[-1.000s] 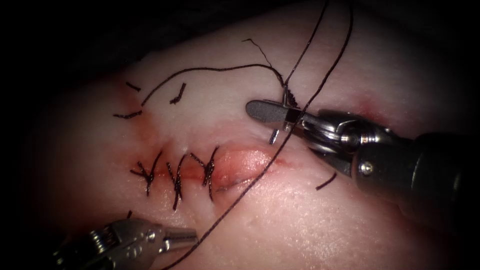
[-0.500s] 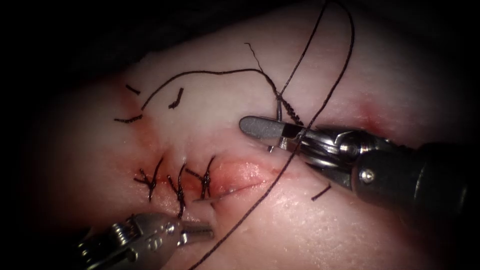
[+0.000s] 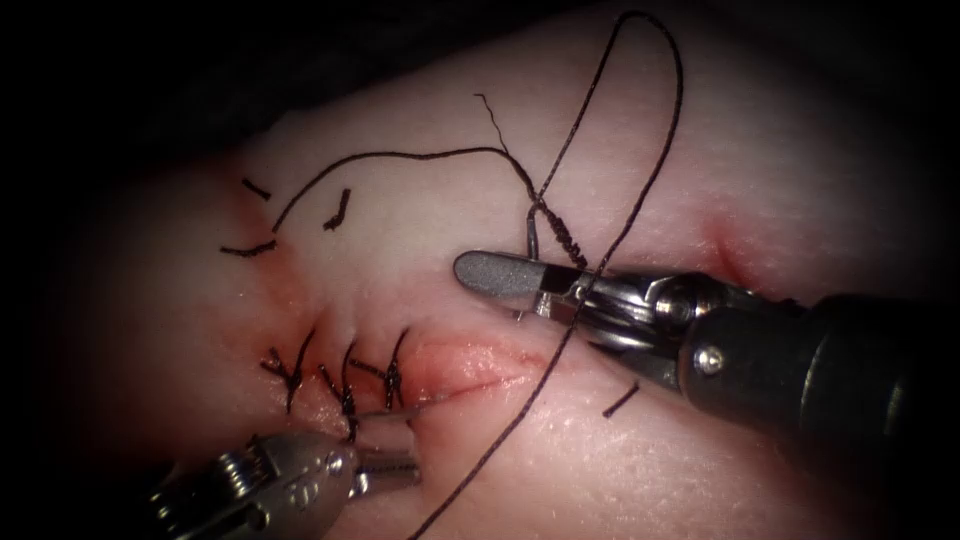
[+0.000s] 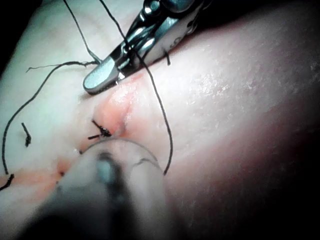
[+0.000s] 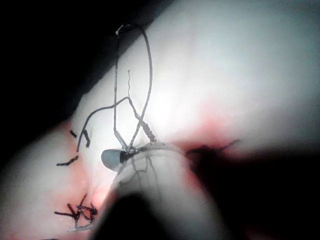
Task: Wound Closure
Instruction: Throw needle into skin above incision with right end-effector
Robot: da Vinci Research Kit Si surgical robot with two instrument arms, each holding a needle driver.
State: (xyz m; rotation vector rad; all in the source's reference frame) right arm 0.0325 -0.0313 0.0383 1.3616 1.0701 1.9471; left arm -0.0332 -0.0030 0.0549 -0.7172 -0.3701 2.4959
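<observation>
Pale tissue (image 3: 420,215), half-stitched cut (image 3: 470,362)

i see the tissue (image 3: 420,215) carrying everything: loose thread (image 3: 400,158) lies across it, with short cut ends (image 3: 337,209) and red fluid (image 3: 450,360) at the cut.

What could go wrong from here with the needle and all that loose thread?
The right tool holds the needle near its thread end, its point apparently emerging by the empty left tool; it might tear the tissue. The thread loops over the right tool and may snag.
</observation>
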